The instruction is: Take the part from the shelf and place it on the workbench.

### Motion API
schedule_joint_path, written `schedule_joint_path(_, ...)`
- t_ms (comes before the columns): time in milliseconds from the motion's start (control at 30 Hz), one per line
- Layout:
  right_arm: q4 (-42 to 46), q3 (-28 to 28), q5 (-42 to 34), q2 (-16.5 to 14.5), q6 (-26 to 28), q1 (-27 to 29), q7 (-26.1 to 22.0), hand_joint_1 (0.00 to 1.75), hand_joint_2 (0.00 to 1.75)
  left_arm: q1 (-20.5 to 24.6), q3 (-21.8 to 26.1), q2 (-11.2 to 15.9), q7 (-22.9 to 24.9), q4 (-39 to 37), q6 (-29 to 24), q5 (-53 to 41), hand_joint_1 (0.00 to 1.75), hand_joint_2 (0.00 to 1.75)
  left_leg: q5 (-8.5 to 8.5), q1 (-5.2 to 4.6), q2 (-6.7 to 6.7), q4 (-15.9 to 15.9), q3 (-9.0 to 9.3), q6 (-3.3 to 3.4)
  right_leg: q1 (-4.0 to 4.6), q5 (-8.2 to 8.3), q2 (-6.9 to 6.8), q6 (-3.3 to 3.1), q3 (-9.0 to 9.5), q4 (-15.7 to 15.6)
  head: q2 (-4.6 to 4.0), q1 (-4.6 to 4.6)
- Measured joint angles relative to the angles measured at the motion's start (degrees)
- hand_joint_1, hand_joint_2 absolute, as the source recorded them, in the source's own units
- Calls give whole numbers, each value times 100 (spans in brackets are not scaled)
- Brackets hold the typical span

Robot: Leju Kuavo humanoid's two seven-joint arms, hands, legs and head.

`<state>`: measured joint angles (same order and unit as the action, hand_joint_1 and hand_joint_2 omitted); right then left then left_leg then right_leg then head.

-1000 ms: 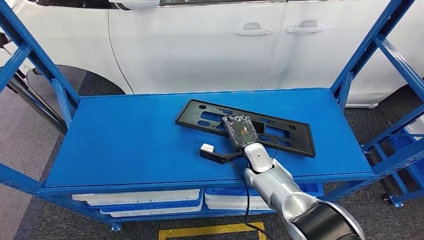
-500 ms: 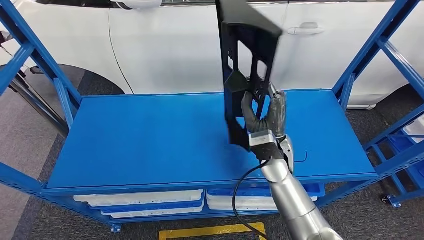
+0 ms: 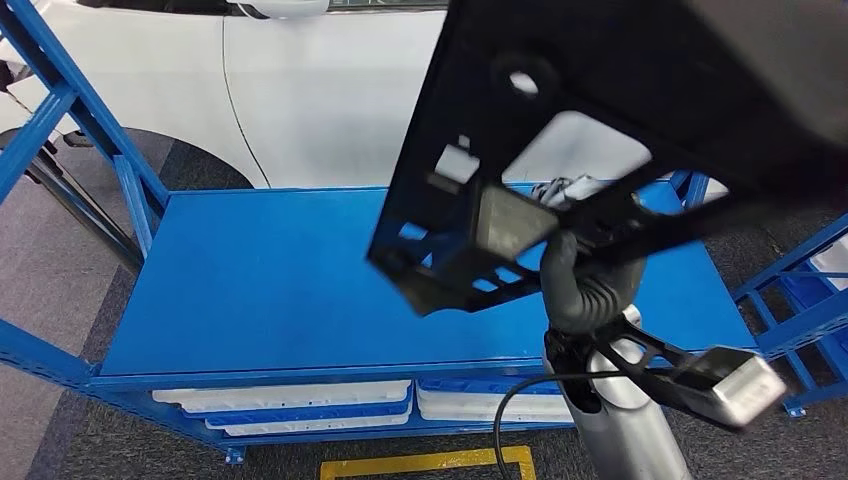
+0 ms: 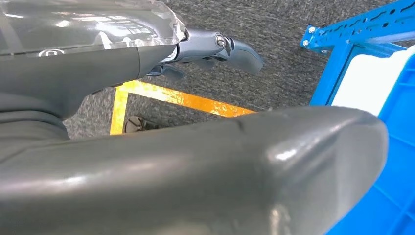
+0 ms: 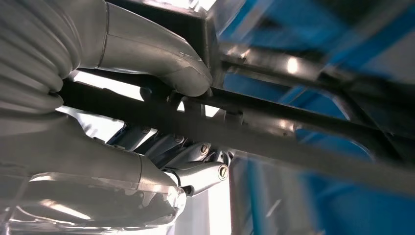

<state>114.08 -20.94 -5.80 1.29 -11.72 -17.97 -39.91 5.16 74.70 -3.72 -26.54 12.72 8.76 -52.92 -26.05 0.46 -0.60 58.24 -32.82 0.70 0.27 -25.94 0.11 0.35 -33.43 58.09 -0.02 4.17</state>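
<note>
The part (image 3: 620, 110) is a long black plastic frame with several cut-outs. It hangs tilted in the air, close to the head camera, above the right half of the blue shelf top (image 3: 270, 270). My right hand (image 3: 585, 285) grips it from below at its lower bar. In the right wrist view the grey thumb (image 5: 161, 58) lies over a black bar of the part (image 5: 274, 142), with the darker fingers beneath it. My left hand (image 4: 195, 166) hangs low over the grey floor and holds nothing; its fingers (image 4: 230, 46) are loosely extended.
A white car (image 3: 320, 100) stands right behind the shelf. Blue uprights (image 3: 60, 100) frame the shelf on both sides. White trays (image 3: 290, 400) sit on the level below. A yellow line (image 3: 420, 462) marks the floor in front. A blue bin (image 4: 386, 147) is beside my left hand.
The part lay flat on the shelf top under my right hand, then stood upright in its grip. Now it is raised higher, tilted and much closer to the head camera.
</note>
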Motion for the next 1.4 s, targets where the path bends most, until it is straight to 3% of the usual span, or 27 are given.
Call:
schedule_joint_path(67,7,-1,-12,-1,-12,5,0,175,175,0,1,0,3,0,0,1,0,0,0,1,1,-1,0,-3,1,-1,0,-1,0,1,0,0)
schedule_joint_path(133,126,-53,-356,-20,-331,81,12,175,175,-5,29,0,94,0,-24,25,0,0,-7,8,2,-3,8,-54,-9,22,-5,-47,7,-13,0,0)
schedule_joint_path(200,248,-209,-848,-80,-887,217,63,175,175,-11,94,-4,319,0,-146,37,0,0,-504,19,11,840,-295,-158,-27,93,-30,-142,-27,-52,0,1)
schedule_joint_path(267,257,-331,-1002,-126,-1162,308,72,175,175,-24,140,-10,470,0,-261,19,0,0,-901,23,21,1585,-524,-214,-36,154,-51,-185,-94,-61,0,2)
schedule_joint_path(300,256,-348,-999,-129,-1181,328,44,175,175,-31,145,-10,483,0,-275,11,0,0,-772,23,21,1377,-384,-211,-36,166,-50,-176,-118,-44,0,2)
schedule_joint_path(367,257,-369,-998,-137,-1200,349,19,175,175,-28,150,-11,503,0,-306,-8,0,0,-452,20,21,551,91,-180,-33,186,-49,-146,-158,0,0,2)
schedule_joint_path(433,258,-371,-995,-172,-1274,395,13,175,175,-20,150,-12,526,0,-353,-37,0,0,-297,-2,16,14,354,-115,-18,219,-46,-95,-194,36,0,1)
schedule_joint_path(533,244,-324,-981,-217,-1642,546,9,175,175,-43,152,-21,539,-1,-407,-43,0,0,-217,-9,20,-38,315,-10,-13,279,-36,3,-229,46,0,1)
schedule_joint_path(567,227,-286,-980,-221,-1815,592,9,175,175,-49,154,-26,534,-1,-415,-34,0,0,-169,2,29,-47,284,32,-18,207,-27,31,-268,104,0,0)
schedule_joint_path(633,172,-206,-978,-226,-2062,638,9,175,175,-46,160,-37,520,-2,-419,-9,0,0,-54,22,51,-66,182,100,-37,-198,-11,82,-446,521,0,-1)
schedule_joint_path(700,103,-159,-982,-226,-2099,641,9,175,175,-43,163,-36,510,-2,-410,12,0,0,49,14,60,-57,37,122,-59,-705,-9,124,-686,1272,0,0)
schedule_joint_path(733,59,-149,-993,-224,-2061,636,9,175,175,-44,164,-36,508,-2,-397,16,0,0,99,11,63,-49,-39,119,-66,-827,-10,139,-738,1567,0,0)
schedule_joint_path(767,10,-146,-1008,-218,-2006,623,9,175,175,-44,165,-35,507,-2,-379,18,0,0,147,10,65,-36,-116,112,-71,-829,-10,145,-697,1682,0,0)
schedule_joint_path(800,-35,-149,-1028,-207,-1941,601,9,175,175,-43,166,-35,506,-2,-357,19,0,0,191,10,65,-21,-188,103,-72,-726,-10,140,-546,1573,0,0)
schedule_joint_path(867,-101,-163,-1058,-182,-1834,536,10,175,175,-42,166,-37,503,-2,-327,18,0,0,275,9,59,11,-309,74,-65,-480,-9,93,17,824,0,0)
schedule_joint_path(933,-138,-181,-1074,-166,-1794,477,10,175,175,-43,166,-41,494,-2,-317,16,0,0,358,2,49,17,-364,20,-28,-411,-6,31,478,116,0,-1)
schedule_joint_path(967,-154,-189,-1077,-161,-1788,453,10,175,175,-44,166,-42,490,-2,-315,15,0,0,404,3,47,6,-372,-15,-8,-423,-5,5,567,-54,0,-1)
schedule_joint_path(1067,-198,-202,-1080,-150,-1775,409,9,175,175,-52,167,-39,483,-2,-314,14,0,0,454,7,42,-21,-416,-117,-14,-281,-22,-99,492,-134,0,-1)
schedule_joint_path(1100,-209,-212,-1076,-148,-1751,396,9,175,175,-57,167,-40,482,-2,-308,4,0,0,315,9,40,69,-472,-141,-29,-211,-34,-148,433,-150,0,-1)
schedule_joint_path(1133,-217,-221,-1072,-141,-1708,386,9,175,175,-61,167,-41,481,-2,-286,-20,0,0,64,13,39,282,-559,-161,-45,-134,-45,-186,359,-167,0,-1)
schedule_joint_path(1200,-224,-237,-1065,-101,-1600,374,10,175,175,-61,159,-45,480,-2,-209,-108,0,0,-523,25,42,996,-764,-192,-33,7,-52,-220,179,-161,0,1)
schedule_joint_path(1233,-225,-236,-1064,-63,-1561,374,10,175,175,-59,152,-46,483,-2,-167,-160,0,0,-688,26,42,1359,-827,-204,-25,77,-53,-220,82,-153,0,0)
schedule_joint_path(1267,-226,-229,-1063,-19,-1541,375,11,175,175,-57,143,-46,488,-2,-138,-202,0,0,-701,26,42,1591,-818,-208,-18,145,-54,-215,-17,-139,0,0)
schedule_joint_path(1300,-226,-217,-1062,26,-1535,375,11,175,175,-57,134,-46,494,-2,-120,-230,0,0,-591,26,42,1646,-719,-204,-12,207,-55,-207,-115,-120,0,0)
schedule_joint_path(1333,-226,-201,-1061,65,-1534,375,11,175,175,-56,125,-46,502,-2,-112,-249,0,0,-418,25,42,1479,-506,-191,-7,265,-54,-196,-211,-98,0,0)
schedule_joint_path(1367,-224,-184,-1060,93,-1533,375,10,175,175,-53,117,-45,506,-2,-109,-261,0,0,-287,23,42,1137,-201,-168,-4,318,-53,-183,-294,-70,0,1)
schedule_joint_path(1400,-219,-170,-1059,114,-1531,374,10,175,175,-44,108,-44,509,-2,-108,-268,0,0,-277,10,42,671,149,-140,7,364,-50,-163,-360,-42,0,1)
